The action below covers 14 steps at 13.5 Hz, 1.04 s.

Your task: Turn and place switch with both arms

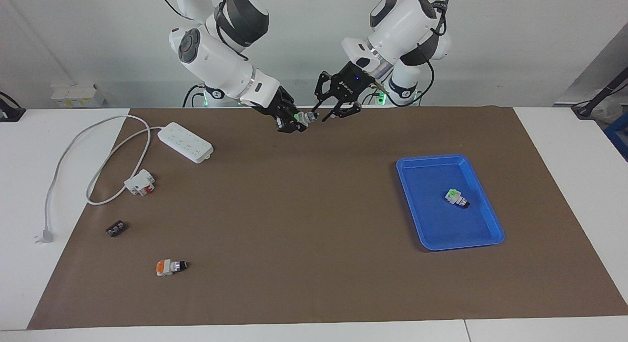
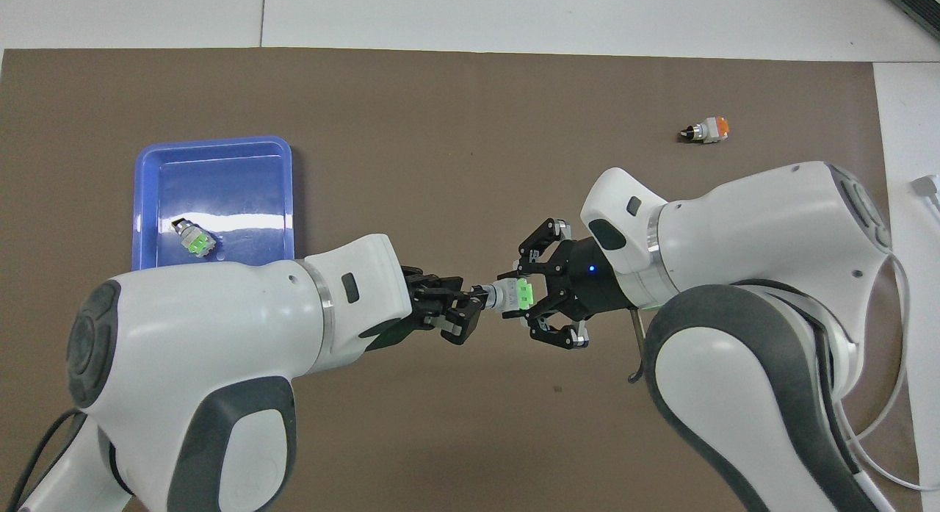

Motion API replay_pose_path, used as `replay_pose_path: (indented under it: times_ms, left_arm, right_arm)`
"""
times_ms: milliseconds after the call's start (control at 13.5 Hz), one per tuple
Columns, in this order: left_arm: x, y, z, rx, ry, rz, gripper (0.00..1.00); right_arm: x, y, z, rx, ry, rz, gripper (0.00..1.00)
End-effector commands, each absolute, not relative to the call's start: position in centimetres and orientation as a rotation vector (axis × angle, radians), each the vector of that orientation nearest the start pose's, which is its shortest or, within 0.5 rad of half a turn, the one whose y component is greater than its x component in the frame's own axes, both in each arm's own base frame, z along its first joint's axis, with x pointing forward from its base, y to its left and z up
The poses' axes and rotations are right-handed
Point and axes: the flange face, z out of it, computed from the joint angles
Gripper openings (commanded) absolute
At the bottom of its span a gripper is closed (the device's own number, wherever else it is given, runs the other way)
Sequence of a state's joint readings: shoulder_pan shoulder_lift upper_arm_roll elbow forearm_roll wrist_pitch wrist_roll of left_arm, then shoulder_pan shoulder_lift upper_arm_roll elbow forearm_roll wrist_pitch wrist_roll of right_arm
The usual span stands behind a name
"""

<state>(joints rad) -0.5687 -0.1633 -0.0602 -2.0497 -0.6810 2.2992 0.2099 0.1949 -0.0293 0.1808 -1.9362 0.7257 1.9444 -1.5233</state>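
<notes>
My right gripper [image 1: 293, 121] is shut on the green block end of a switch [image 1: 305, 117] and holds it in the air over the middle of the mat. The black knob points at my left gripper [image 1: 326, 116], whose fingers are spread, with one fingertip right at the knob. In the overhead view the switch [image 2: 507, 295] spans the gap between the right gripper [image 2: 530, 295] and the left gripper [image 2: 464, 314]. A second switch [image 1: 457, 198] lies in the blue tray [image 1: 431, 170]. A third switch [image 1: 169, 267], orange side showing, lies on the mat.
A white power strip [image 1: 185, 142] with a looping cable lies toward the right arm's end. Near it are a white-and-red block [image 1: 140, 182] and a small black terminal strip [image 1: 116, 228]. The brown mat [image 1: 304, 224] covers the table.
</notes>
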Motion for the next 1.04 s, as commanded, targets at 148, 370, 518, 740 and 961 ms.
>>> replay_pose_path:
  times_ms: [148,370,518,740,961]
  left_arm:
    - [43.11,-33.63,55.36,2.383,-0.6,0.348,0.32]
    - [42.78,-33.92,55.03,2.381,-0.628,0.343,0.32]
    - [42.39,-34.36,54.87,2.375,-0.657,0.341,0.32]
    - [42.31,-34.3,54.79,2.371,-0.687,0.34,0.29]
    - [42.37,-34.24,54.61,2.366,-0.72,0.348,0.23]
  right_arm:
    - [49.72,24.57,51.74,-1.757,-1.857,-0.54,0.0]
    - [49.72,24.56,51.74,-1.759,-1.857,-0.539,0.0]
    - [49.72,24.56,51.74,-1.759,-1.857,-0.539,0.0]
    - [49.73,24.52,51.7,-1.762,-1.864,-0.534,0.0]
    - [49.71,24.51,51.68,-1.763,-1.864,-0.531,0.0]
